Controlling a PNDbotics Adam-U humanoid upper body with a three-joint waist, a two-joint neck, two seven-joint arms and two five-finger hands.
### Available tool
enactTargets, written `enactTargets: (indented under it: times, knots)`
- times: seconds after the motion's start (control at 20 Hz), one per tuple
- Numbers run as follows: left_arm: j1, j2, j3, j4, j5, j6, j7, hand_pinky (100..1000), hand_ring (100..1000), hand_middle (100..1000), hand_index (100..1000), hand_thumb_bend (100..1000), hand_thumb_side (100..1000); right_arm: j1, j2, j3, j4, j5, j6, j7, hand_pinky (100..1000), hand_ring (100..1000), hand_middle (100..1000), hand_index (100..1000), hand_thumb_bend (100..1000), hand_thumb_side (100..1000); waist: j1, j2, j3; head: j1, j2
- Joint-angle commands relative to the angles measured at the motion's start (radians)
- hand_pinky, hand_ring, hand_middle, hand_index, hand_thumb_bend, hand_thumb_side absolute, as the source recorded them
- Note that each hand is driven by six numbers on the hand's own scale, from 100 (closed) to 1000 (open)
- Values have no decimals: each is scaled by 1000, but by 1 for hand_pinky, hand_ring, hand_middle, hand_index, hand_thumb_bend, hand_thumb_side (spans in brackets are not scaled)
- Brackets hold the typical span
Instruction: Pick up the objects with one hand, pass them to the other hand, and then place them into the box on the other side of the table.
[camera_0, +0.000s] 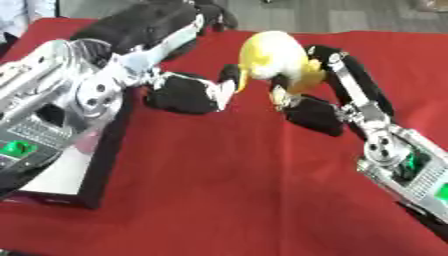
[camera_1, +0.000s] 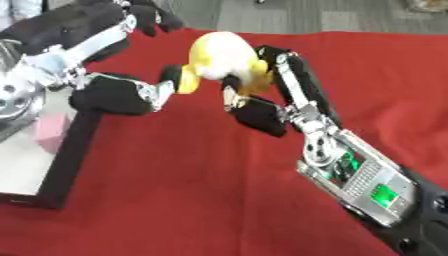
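Note:
A yellow and white soft toy is held up over the red tablecloth near the table's far middle. My right hand comes in from the right and is shut on it, fingers curled round its far side and thumb under it. My left hand reaches in from the left. Its thumb tip touches the toy's left side, while its fingers stay spread higher up, away from the toy.
A shallow box with a dark rim and pale floor lies at the left edge, partly under my left arm. A pink thing lies in it. Grey floor shows beyond the table's far edge.

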Motion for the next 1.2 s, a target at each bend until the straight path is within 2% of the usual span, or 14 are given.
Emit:
enactTargets:
  times: [0.05,0.15,0.4,0.6,0.65,0.75,0.85,0.95,1.2]
  knots:
    - [-13,26,6,-7,-5,7,-33,977,811,794,901,100,725,-14,-22,-10,-15,-3,32,-44,734,653,568,529,100,222,0,-3,-1,-3,-15]
    - [-14,22,8,-7,-13,4,-47,983,812,791,901,100,795,-15,-23,-9,-15,3,28,-41,734,653,567,529,100,209,0,-2,-1,-3,-16]
    - [-16,13,13,-7,-18,10,-67,996,814,792,905,100,836,-16,-20,-5,-15,20,19,-23,734,652,566,528,100,202,-1,0,-2,-6,-19]
    - [-20,2,14,-7,-19,18,-72,999,815,793,909,100,836,-19,-16,-2,-15,33,5,-3,734,652,566,528,100,193,-3,2,-3,-4,-22]
    - [-21,1,13,-7,-20,19,-74,999,816,794,910,100,836,-20,-16,-2,-15,38,0,2,735,652,566,528,100,220,-3,3,-3,-3,-22]
    - [-20,-1,12,-7,-25,20,-81,1000,818,795,913,100,779,-20,-16,-1,-15,47,-9,10,735,652,566,528,100,287,-4,3,-3,-2,-23]
    - [-21,-3,13,-7,-30,21,-88,1000,818,793,914,100,721,-20,-15,0,-15,56,-19,20,737,653,566,529,100,312,-5,2,-3,-2,-24]
    - [-22,-7,16,-7,-34,25,-91,1000,817,791,916,100,700,-21,-14,2,-15,66,-28,32,737,652,566,529,100,333,-7,2,-3,-1,-23]
    - [-27,-15,10,-7,-30,12,-109,1000,822,789,918,100,783,-22,-14,1,-15,84,-37,56,738,652,566,529,100,336,-8,2,-3,-6,-20]
